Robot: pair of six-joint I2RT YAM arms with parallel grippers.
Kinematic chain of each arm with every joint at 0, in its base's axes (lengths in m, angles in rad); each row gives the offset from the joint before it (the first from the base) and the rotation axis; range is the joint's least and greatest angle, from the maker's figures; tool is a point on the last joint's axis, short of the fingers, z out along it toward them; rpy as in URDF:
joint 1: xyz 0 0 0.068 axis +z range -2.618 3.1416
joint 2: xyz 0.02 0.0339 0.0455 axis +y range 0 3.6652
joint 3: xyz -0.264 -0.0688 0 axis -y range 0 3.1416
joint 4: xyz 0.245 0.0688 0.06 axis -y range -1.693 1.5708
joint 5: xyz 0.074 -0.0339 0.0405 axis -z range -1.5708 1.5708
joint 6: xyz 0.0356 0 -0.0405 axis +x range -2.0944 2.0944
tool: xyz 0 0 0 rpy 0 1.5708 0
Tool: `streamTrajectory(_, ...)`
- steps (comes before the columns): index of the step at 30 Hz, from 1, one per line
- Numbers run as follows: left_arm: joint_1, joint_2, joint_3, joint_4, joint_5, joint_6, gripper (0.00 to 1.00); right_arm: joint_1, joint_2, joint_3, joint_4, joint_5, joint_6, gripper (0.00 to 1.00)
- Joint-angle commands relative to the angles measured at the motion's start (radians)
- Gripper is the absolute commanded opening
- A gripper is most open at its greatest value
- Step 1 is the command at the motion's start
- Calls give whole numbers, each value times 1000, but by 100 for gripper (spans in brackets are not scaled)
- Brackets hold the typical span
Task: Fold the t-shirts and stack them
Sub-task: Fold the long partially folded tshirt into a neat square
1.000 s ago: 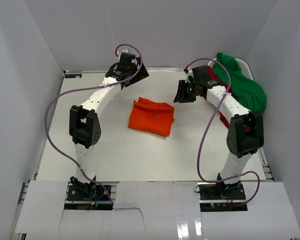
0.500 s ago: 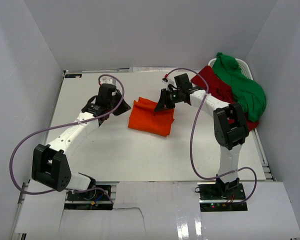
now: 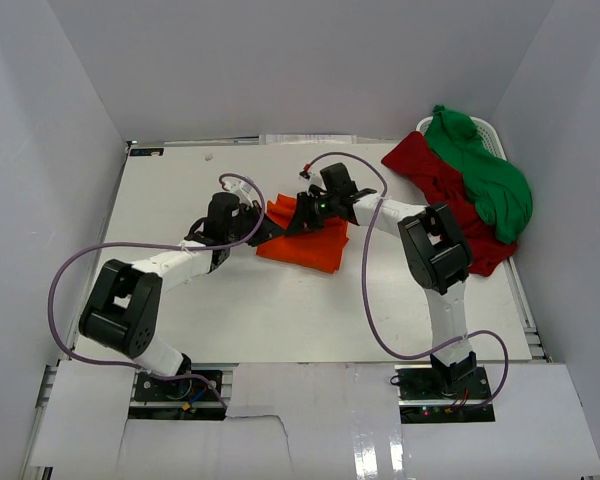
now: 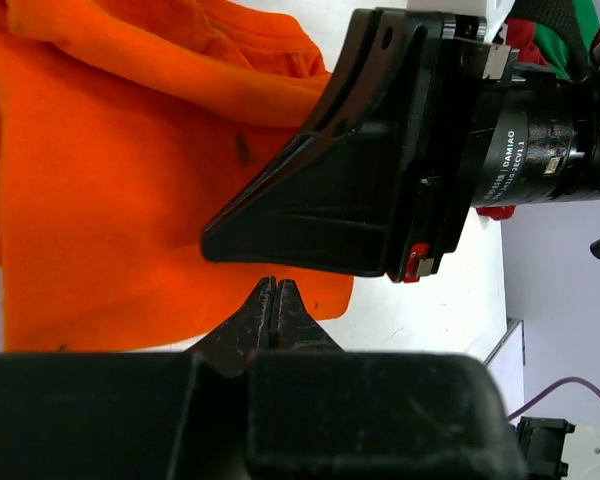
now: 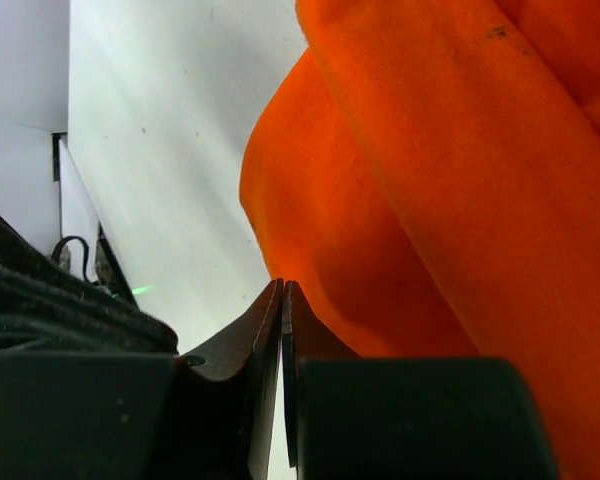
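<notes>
orange t-shirt (image 3: 310,245), red t-shirt (image 3: 430,172), green t-shirt (image 3: 490,180): soft matt cloth. left claw (image 4: 277,298), right claw (image 5: 282,300): matt black plastic. table (image 3: 260,310): smooth white.

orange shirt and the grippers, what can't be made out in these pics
- Top view: part of the middle and left edge of the orange shirt, covered by the left gripper and right gripper.
- Wrist views: whether either shut gripper pinches cloth; each camera's own housing hides what lies below the tips.
- Top view: part of the red shirt, under the green shirt.
</notes>
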Motion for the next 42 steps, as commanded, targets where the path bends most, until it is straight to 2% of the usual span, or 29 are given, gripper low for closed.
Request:
streamTrajectory(1, -7, 41, -40, 229, 79, -3, 0, 22, 11, -12, 87, 76, 2, 8)
streamTrajectory(11, -42, 175, -51, 309, 90, 70, 0, 19, 44, -45, 146, 186, -12, 8)
streamTrajectory(24, -68, 129, -114, 327, 98, 134, 0, -9, 62, -32, 161, 208, -20, 8)
streamTrajectory(33, -83, 305, -63, 313, -3, 155, 0, -9, 88, -15, 164, 205, -20, 8)
streamTrajectory(42, -102, 366, -49, 252, -95, 166, 0, -19, 105, -2, 167, 213, -27, 8)
